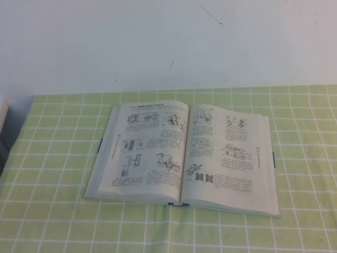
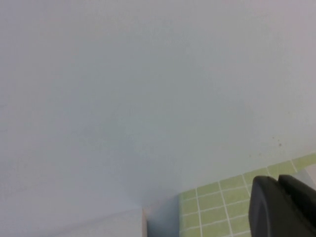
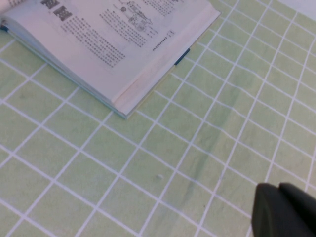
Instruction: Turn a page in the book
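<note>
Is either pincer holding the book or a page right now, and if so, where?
Nothing is held. The right pincer is shut above the green cloth, clear of the book; the left pincer faces the wall, away from it.

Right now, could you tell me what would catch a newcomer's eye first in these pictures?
The book lies open and flat in the middle of the green checked tablecloth, both leaves showing text and technical drawings. The right gripper, shut, hovers over bare cloth beyond the book's corner; the left gripper faces the white wall, away from the book.
</note>
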